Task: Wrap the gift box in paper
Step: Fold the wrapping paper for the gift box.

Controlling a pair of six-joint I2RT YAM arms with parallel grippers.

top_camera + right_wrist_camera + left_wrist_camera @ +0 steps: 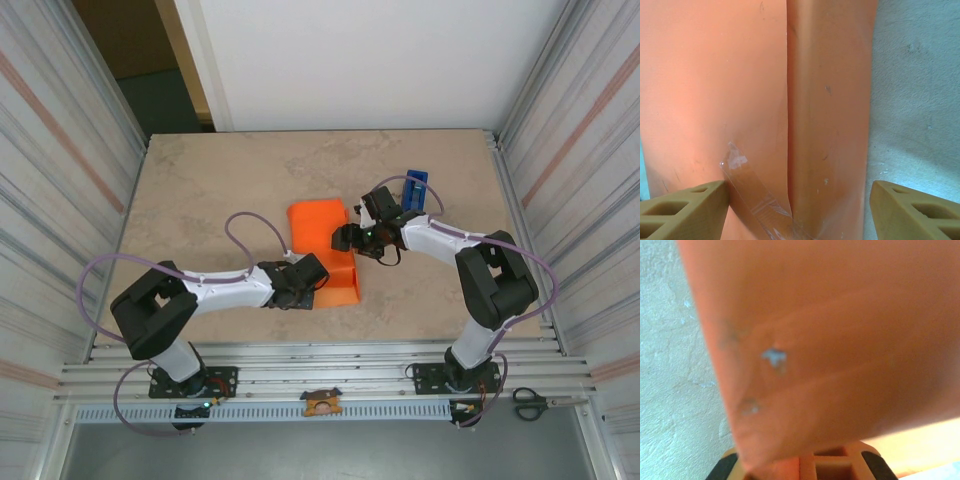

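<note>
Between the two sets of fingers, the paper [318, 228] is laid on the worktop [200, 190], folded over on itself with a seam running along it. Its near edge appears to be pinched in the left fingers [832, 467], which are closed together, though that close view is blurred. The right fingers [680, 210] are held wide apart, with the seam and the raised fold beside it between them and nothing gripped. A strip of clear tape [755, 195] is seen on the paper just beside one of them. Beyond the right fingers, a blue tape dispenser [415, 188] is stood on the worktop.
</note>
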